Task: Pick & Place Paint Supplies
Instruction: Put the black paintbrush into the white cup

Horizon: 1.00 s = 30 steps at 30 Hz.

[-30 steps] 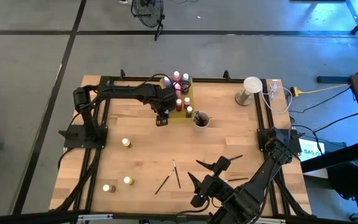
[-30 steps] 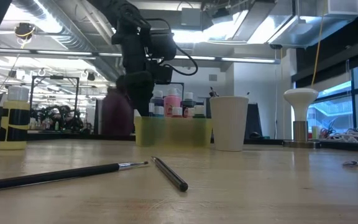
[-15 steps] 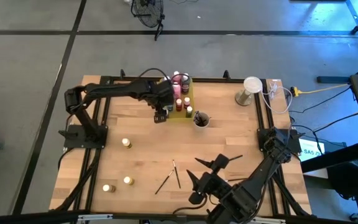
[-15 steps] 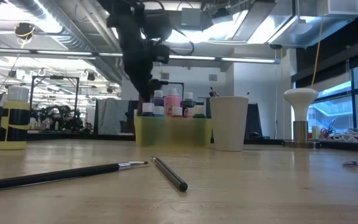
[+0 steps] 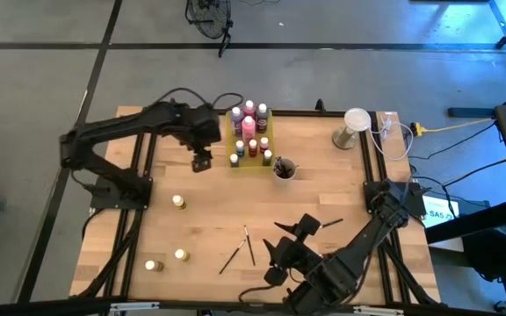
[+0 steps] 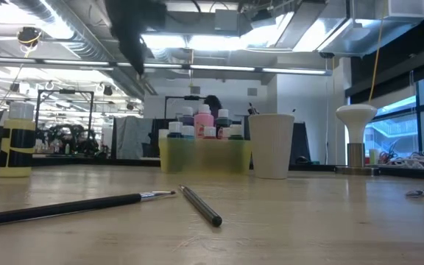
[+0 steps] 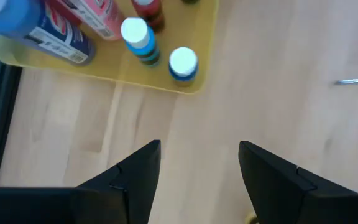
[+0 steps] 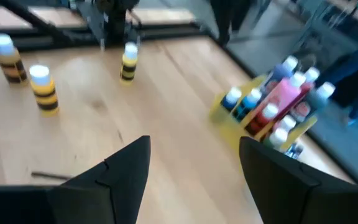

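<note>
The left gripper (image 5: 200, 161) hovered empty, jaws apart, just beside the yellow tray (image 5: 269, 140) that held most paint bottles (image 5: 249, 132). Three yellow-banded bottles (image 5: 178, 202) stood on the near-left table, brushes (image 5: 249, 245) near the right gripper (image 5: 285, 253), also open and empty. Each bottle likely needed a centred, upright grip before lifting.

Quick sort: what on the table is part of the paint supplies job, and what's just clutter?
Job:
- yellow tray
- bottles in tray
- three yellow bottles, loose on the table
- loose brushes
- brushes in cup
- left gripper, open, empty
- right gripper, open, empty

Lying about:
- cup
- white stand
- cables
</note>
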Tool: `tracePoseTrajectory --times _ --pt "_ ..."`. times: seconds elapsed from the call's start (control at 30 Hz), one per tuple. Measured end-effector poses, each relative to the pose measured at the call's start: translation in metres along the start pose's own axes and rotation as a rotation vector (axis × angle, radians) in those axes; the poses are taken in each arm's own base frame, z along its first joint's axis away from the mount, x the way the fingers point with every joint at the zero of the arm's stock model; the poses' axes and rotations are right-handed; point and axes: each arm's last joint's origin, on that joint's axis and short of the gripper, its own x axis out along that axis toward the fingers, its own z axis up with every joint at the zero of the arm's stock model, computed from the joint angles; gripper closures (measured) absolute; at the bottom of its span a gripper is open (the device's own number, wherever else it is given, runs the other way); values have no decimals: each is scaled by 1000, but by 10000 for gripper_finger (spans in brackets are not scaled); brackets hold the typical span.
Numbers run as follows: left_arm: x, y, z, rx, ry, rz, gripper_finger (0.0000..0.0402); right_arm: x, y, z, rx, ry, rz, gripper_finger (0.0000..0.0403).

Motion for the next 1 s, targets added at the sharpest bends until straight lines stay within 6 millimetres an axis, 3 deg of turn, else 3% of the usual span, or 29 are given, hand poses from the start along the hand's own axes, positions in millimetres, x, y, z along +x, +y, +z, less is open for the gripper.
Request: tracePoseTrajectory --times 0.4,0.67,1.0 --pt "-76 -24 -44 62 -264 -23 190 42 -9 6 -37 407 124 155" --pt "-78 -24 -70 91 -362 -20 190 74 -10 -14 -311 796 364 191" --pt "-78 -24 -87 85 -396 -21 190 93 -15 -40 -562 1015 592 244"
